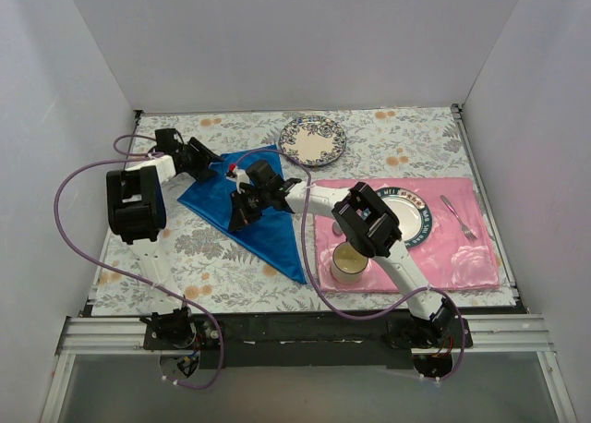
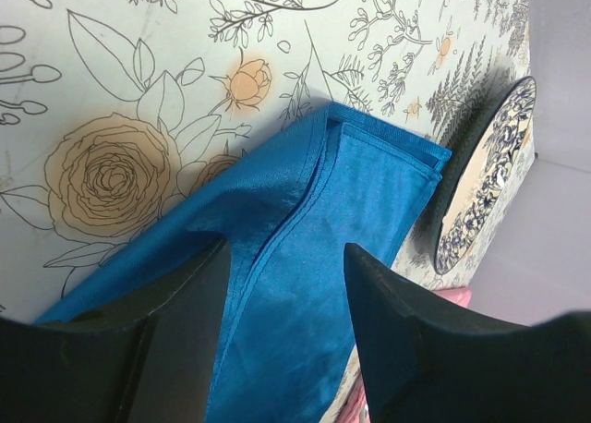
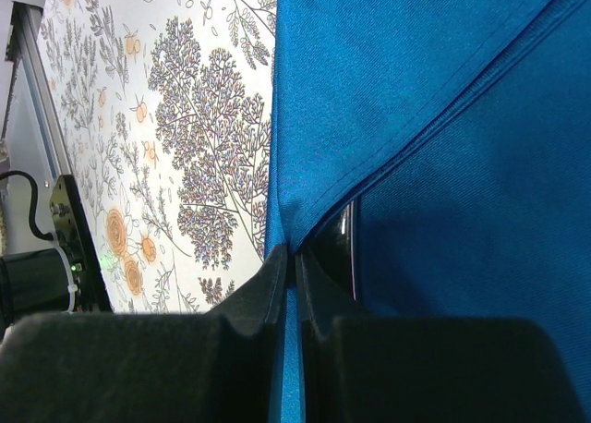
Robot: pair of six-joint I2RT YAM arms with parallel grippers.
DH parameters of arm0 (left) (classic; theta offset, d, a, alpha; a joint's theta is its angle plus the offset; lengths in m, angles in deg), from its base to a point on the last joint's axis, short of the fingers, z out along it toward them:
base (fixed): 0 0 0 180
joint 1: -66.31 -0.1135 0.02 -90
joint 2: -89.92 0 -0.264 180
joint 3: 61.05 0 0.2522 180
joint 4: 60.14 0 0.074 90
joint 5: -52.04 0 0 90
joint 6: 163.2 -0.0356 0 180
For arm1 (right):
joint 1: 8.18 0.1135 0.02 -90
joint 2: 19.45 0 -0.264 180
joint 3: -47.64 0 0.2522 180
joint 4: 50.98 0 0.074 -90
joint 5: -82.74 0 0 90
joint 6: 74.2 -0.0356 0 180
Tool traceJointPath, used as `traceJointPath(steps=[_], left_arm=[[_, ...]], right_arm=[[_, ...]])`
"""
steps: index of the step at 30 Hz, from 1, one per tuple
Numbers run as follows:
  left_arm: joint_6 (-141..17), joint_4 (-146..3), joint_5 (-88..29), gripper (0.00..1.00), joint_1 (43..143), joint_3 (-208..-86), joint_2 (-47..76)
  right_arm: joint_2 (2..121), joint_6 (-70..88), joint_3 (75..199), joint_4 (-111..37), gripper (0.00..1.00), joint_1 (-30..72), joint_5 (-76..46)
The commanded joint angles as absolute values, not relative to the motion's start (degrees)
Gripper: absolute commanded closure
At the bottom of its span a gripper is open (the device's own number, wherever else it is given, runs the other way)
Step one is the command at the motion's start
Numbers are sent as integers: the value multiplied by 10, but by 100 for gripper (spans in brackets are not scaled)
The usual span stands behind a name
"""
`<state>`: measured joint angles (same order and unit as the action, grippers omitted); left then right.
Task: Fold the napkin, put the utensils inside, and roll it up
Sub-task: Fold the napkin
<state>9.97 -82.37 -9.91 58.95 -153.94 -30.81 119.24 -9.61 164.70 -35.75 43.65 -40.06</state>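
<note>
Blue cloth, your napkin (image 1: 272,238) lies folded on the bench (image 1: 203,247) just left of the placemat (image 1: 462,257). Your right gripper (image 3: 294,275) is closed on one folded edge, the cloth pinched between its fingers. Your left gripper (image 2: 288,252) hangs over a napkin corner, jaws apart, holding nothing. A fork (image 1: 459,217) lies on the placemat, toward its right side.

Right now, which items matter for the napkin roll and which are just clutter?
In the job:
napkin, pinched by the right fingers
fork

Just lying about:
pink placemat
floral plate
dark-rimmed plate
cup
</note>
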Motion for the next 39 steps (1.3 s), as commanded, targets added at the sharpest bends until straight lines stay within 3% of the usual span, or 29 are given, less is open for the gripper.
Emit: traceJointPath(steps=[1,4,7,11,14,16,20,25,33,39], left_arm=[[92,-823,-97,48,587,-1570,-304],[82,-847,-113,48,590,-1577,-291],[69,-897,-136,44,602,-1608,-256],[41,-959,-179,37,630,-1605,-151],[15,-999,-222,28,655,-1566,-86],[-16,-1010,-250,27,683,-1500,-9],[-54,-1077,-318,37,771,-1400,113],[-11,-1084,-411,55,1009,-1289,221],[-8,-1125,-561,58,1315,-1292,106],[-4,-1141,-563,47,1369,-1316,40]], right_arm=[[1162,-91,1648,-355,88,442,-393],[1157,-85,1660,-323,84,441,-388],[1144,-69,1715,-234,71,441,-393],[1023,-31,1690,-159,44,438,-343],[914,-6,1612,-118,36,418,-282],[857,5,1541,-92,35,389,-244],[690,38,1421,-64,35,333,-171],[562,58,1351,-35,35,254,-131],[483,61,1261,-40,35,220,-110],[450,53,1226,-45,35,213,-114]])
